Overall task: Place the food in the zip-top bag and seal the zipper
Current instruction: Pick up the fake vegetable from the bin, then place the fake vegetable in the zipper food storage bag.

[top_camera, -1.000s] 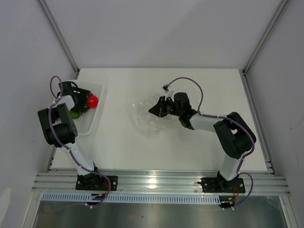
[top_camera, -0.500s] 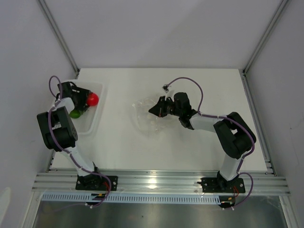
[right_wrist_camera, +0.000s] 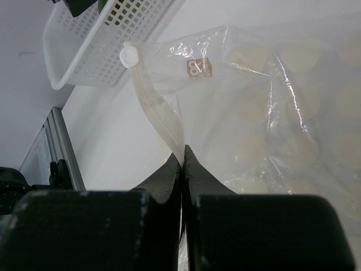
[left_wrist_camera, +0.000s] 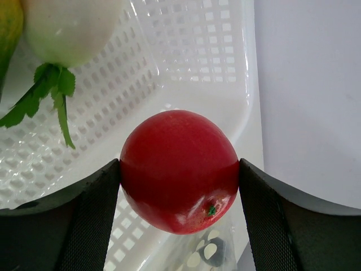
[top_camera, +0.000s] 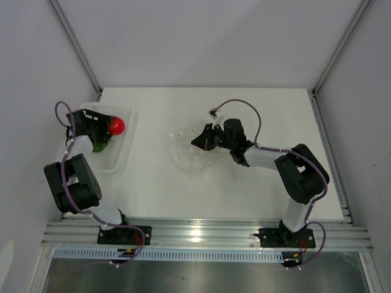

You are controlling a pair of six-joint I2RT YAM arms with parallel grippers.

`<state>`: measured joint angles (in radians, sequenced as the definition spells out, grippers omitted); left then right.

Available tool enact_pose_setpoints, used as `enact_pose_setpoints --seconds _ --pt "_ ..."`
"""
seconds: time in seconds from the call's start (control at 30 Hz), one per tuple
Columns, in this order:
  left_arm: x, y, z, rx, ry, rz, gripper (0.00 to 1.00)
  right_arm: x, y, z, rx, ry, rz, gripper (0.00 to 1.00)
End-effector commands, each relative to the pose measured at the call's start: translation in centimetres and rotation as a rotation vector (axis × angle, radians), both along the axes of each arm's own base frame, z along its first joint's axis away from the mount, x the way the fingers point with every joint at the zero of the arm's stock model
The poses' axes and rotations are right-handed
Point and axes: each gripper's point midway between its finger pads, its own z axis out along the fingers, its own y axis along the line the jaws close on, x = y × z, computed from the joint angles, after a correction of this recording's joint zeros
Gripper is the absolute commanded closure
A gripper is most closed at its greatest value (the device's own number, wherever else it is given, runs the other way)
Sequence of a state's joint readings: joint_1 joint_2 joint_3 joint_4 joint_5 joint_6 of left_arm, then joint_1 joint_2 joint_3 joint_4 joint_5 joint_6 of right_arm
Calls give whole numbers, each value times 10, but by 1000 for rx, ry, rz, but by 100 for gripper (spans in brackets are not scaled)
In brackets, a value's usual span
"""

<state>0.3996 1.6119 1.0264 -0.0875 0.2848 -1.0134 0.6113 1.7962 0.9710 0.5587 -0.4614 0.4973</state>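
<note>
Our left pincer holds the red tomato between wide fingers at the white basket; our right pincer is pinched shut on the bag

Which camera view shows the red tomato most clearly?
Left wrist view: the red tomato fills the middle, between both fingers. Top external shows only a small red spot at the basket; right wrist misses it.

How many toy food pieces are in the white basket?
3: red tomato held by the left gripper, white piece with green leaves behind it, yellow-green piece at the wrist view's corner. More may be hidden.
</note>
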Motion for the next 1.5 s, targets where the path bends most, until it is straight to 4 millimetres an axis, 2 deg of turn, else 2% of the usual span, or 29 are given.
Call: enact_pose_setpoints --seconds 0.0,0.07,0.1,0.17,0.23,0.27,0.3,0.33,0.4,0.47,0.5,0.6,0.63,0.7,0.73,0.77,0.8,0.83,0.9,0.93,1.0,1.03,1.13,1.17,1.27,1.3,1.47 --pt "-5 -6 34 9 -106 -35 89 8 6 17 40 -52 10 100" --pt "-10 -13 43 14 -138 -59 95 8 6 17 39 -52 12 100" --pt "-15 -16 40 7 -137 -66 99 8 6 16 38 -51 12 100" --pt "-24 -26 40 -14 -151 -94 99 8 6 16 38 -50 10 100" --pt "-32 -32 50 5 -196 -111 100 9 6 16 38 -50 10 100" --pt "-36 -37 65 18 -247 -132 99 9 6 16 38 -50 10 100" --pt "-39 -40 72 27 -272 -146 99 9 6 16 39 -48 10 100" --pt "-46 -46 67 24 -272 -159 99 8 7 15 40 -47 11 100" --pt "-60 -55 83 50 -321 -195 100 8 8 16 45 -44 11 100" --pt "-70 -64 89 70 -352 -226 99 8 8 16 49 -42 13 100" --pt "-80 -73 99 91 -391 -257 99 8 8 17 50 -40 16 100" --pt "-96 -98 105 128 -440 -345 99 6 10 15 45 -27 20 100" --pt "-103 -115 115 150 -482 -400 99 6 10 13 34 -13 18 100" --pt "-112 -137 119 179 -507 -489 100 6 10 17 18 -24 9 100" --pt "-119 -158 125 184 -542 -561 99 5 8 11 -10 -1 0 100" --pt "-122 -169 129 206 -568 -611 99 7 6 14 -22 -6 -22 100" --pt "-127 -179 128 203 -563 -650 100 8 6 18 -29 -6 -27 100" --pt "-133 -198 130 203 -579 -717 99 6 4 13 -54 20 -35 100" --pt "-140 -215 133 222 -612 -793 100 2 4 23 -59 27 -40 100" --pt "-148 -235 133 213 -628 -864 99 -4 0 19 -93 54 -35 100" --pt "-153 -249 126 208 -620 -912 100 -12 -3 33 -108 40 -40 100" --pt "-158 -261 129 200 -648 -949 100 -22 -3 30 -134 62 -28 100" --pt "-168 -281 115 141 -642 -996 100 -42 -1 46 -145 63 3 100" --pt "-168 -285 118 127 -663 -992 99 -48 0 50 -147 65 14 100" --pt "-175 -293 108 111 -646 -999 99 -66 4 68 -135 61 38 100" --pt "-175 -291 110 127 -654 -975 100 -72 2 67 -147 85 40 100" --pt "-181 -285 111 196 -664 -915 99 -93 0 89 -91 135 56 100"
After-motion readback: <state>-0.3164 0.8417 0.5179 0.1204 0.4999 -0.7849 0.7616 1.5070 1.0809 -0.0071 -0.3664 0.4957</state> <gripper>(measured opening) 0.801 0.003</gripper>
